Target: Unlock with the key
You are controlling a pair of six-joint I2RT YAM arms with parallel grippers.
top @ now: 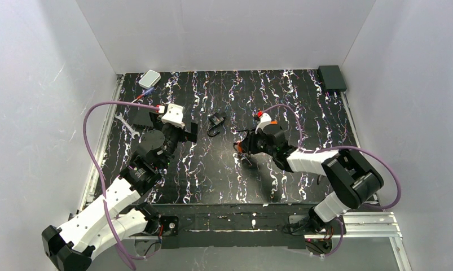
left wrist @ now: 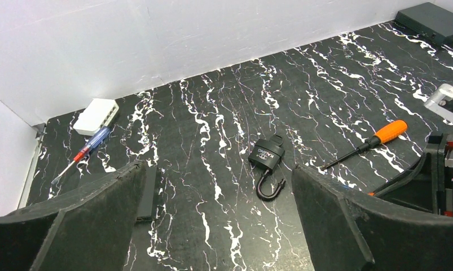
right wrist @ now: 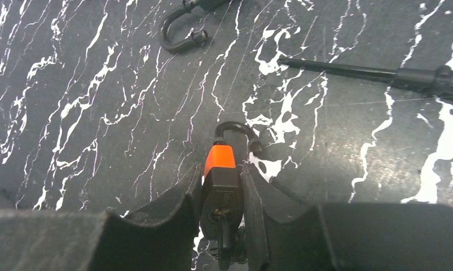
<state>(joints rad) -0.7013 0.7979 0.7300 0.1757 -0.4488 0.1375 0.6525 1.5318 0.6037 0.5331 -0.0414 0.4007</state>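
Right fingers (right wrist: 156, 226) pinch orange padlock (right wrist: 219, 161); left fingers (left wrist: 88, 220) spread, black padlock (left wrist: 266, 158) well apart.

My table (top: 303, 101): black, white-veined. On it: padlock (left wrist: 266, 158), orange screwdriver (left wrist: 376, 140), wrench (top: 126, 125), white box (top: 150, 78), blue screwdriver (left wrist: 86, 151), black box (top: 331, 77).

The table (top: 303, 113) is black, veined with white streaks and faint purple threads. The small padlock (right wrist: 219, 161) is orange by its black shackle and black below, set between the black fingers of the right claw (right wrist: 221, 197). Toward 12 o'clock lies an all-black padlock (top: 215, 121). At 11 o'clock is a white box (top: 149, 78), at 1 o'clock a black one (top: 331, 77). The screwdriver (left wrist: 376, 138) has an orange handle. The cables (top: 128, 103) are purple.
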